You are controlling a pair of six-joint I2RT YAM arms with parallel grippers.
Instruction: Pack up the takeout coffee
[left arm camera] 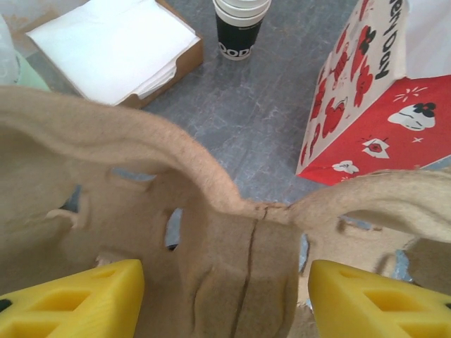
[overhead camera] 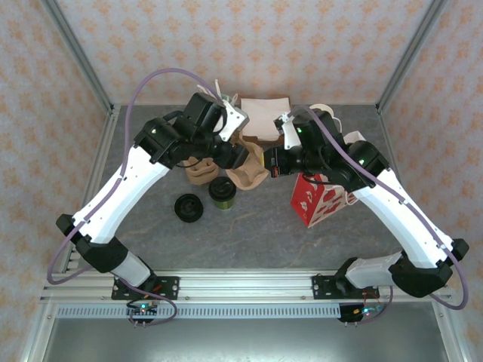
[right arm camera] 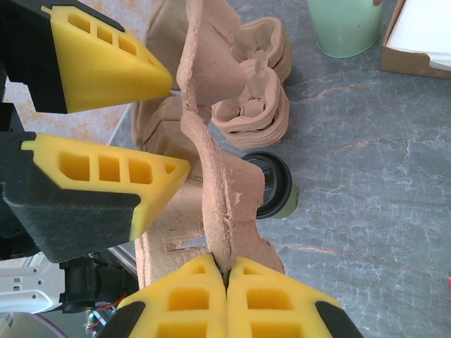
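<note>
I found the right gripper (right arm camera: pixel 225 271) clamped tight on the edge of the pulp cup carrier (right arm camera: pixel 222 190), which stood tilted on its side. The left gripper (left arm camera: pixel 225 282) had its jaws spread wide, with the carrier's middle rib between its 2 fingers. The takeout coffee (overhead camera: pixel 223 191) stood upright on the table (overhead camera: pixel 256 234), just beside the black lid (overhead camera: pixel 188 207) and outside the carrier.

One olive-green takeout coffee (overhead camera: pixel 223 191), one flat black lid (overhead camera: pixel 188 207), one red-and-white paper bag (overhead camera: pixel 317 202), one box of white napkins (left arm camera: pixel 187 63), one mint-green cup (right arm camera: pixel 345 28), one stack of black-and-white paper cups — and one single pulp carrier (right arm camera: pixel 218 176), plus a stack (right arm camera: pixel 264 98) of more, too nested to count.
</note>
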